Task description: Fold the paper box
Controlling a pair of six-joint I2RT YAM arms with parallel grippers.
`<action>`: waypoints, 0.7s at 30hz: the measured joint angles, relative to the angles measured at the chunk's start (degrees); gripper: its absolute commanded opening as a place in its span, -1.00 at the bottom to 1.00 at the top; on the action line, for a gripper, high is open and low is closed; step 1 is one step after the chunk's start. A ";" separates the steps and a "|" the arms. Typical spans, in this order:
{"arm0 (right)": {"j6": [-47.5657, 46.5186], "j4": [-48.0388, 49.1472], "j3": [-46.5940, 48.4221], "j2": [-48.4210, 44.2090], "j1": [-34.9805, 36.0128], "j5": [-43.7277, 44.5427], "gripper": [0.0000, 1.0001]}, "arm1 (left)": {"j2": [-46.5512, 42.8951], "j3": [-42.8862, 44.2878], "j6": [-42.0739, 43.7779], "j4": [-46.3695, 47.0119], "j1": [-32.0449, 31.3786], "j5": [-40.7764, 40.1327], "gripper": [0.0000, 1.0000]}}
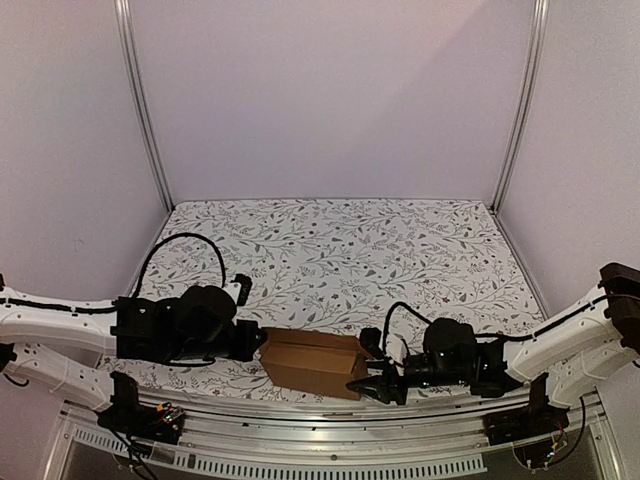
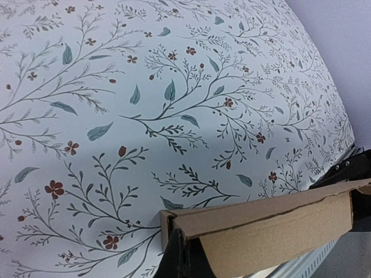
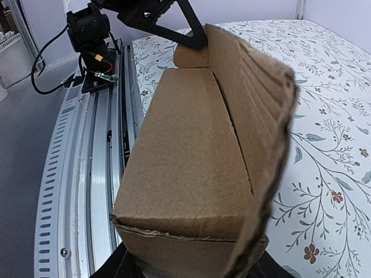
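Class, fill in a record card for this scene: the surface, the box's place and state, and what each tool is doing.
surface: table cover with a floral print
object: paper box, plain brown, oblong
place: near the table's front edge, between the two arms
box state: formed, but one long flap is raised rather than folded flat
left arm: left tool shut, pinching the box's left end
right arm: right tool closed around the box's right end

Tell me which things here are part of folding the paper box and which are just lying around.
Part of the job: paper box; left gripper and right gripper, one at each end of it.
Just there: floral table cover; black cables; metal rail at the near edge.
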 measured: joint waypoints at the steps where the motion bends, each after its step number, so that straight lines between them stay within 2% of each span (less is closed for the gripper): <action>1: -0.02 0.02 0.00 0.04 0.17 0.42 -0.55 | 0.31 0.15 -0.39 0.00 -0.13 -0.37 -1.00; 15: -0.46 1.62 -1.18 1.07 1.11 3.02 -0.54 | 2.75 0.37 -3.85 0.63 -4.94 -7.65 -1.00; 21: -0.55 1.73 -1.25 0.94 1.14 3.32 -0.54 | 3.15 1.70 -3.34 -1.79 -5.62 -9.29 -1.00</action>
